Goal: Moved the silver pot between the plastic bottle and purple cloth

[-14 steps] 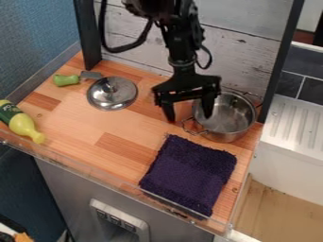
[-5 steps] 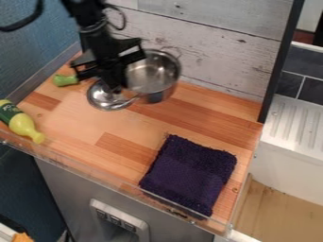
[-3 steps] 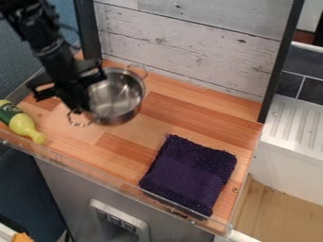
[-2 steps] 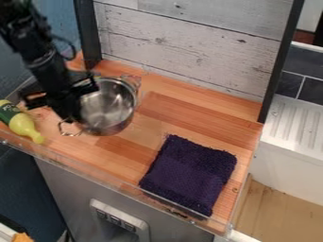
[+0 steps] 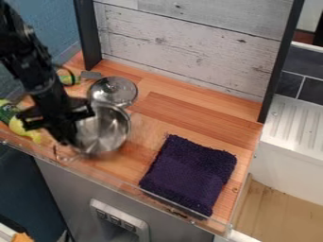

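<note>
The gripper (image 5: 72,140) is at the left of the counter, shut on the left rim of the silver pot (image 5: 106,130). The pot is tilted slightly, open side up, between the plastic bottle on its left and the purple cloth on its right; whether its base touches the wood I cannot tell. Yellow with a dark green label, the plastic bottle (image 5: 17,125) lies at the far left edge, partly behind the gripper. The purple cloth (image 5: 189,175) lies flat at the front right.
A silver lid (image 5: 114,91) lies just behind the pot, which overlaps its front edge in view. A green-handled utensil (image 5: 68,79) rests at the back left, partly behind the arm. A clear rail (image 5: 114,181) runs along the counter's front edge.
Held by the gripper, the pot has come from the back right across to the left, over the lid, then toward the front. The lid and green-handled utensil show again. Bottle and cloth have stayed put.
</note>
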`<move>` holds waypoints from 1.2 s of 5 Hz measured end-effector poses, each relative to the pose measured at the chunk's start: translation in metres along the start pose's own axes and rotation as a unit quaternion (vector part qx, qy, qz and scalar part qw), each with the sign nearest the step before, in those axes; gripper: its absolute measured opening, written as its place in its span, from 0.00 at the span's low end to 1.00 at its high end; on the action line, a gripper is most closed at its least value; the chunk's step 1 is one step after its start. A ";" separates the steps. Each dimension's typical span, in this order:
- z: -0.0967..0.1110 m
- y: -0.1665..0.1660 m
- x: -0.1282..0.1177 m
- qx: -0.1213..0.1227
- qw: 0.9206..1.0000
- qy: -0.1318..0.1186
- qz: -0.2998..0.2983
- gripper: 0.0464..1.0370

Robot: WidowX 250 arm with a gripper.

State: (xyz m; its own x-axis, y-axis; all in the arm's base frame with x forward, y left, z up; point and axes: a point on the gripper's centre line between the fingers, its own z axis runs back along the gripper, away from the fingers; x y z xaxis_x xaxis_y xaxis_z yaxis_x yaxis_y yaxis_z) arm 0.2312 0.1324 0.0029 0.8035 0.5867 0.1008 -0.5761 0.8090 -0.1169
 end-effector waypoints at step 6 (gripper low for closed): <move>0.047 -0.023 0.010 -0.015 1.000 -0.018 -0.018 0.97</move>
State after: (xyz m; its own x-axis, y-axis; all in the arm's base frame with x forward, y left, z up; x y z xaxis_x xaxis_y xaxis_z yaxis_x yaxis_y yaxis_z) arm 0.2460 0.1214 0.0526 0.8169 0.5593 0.1413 -0.5421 0.8280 -0.1431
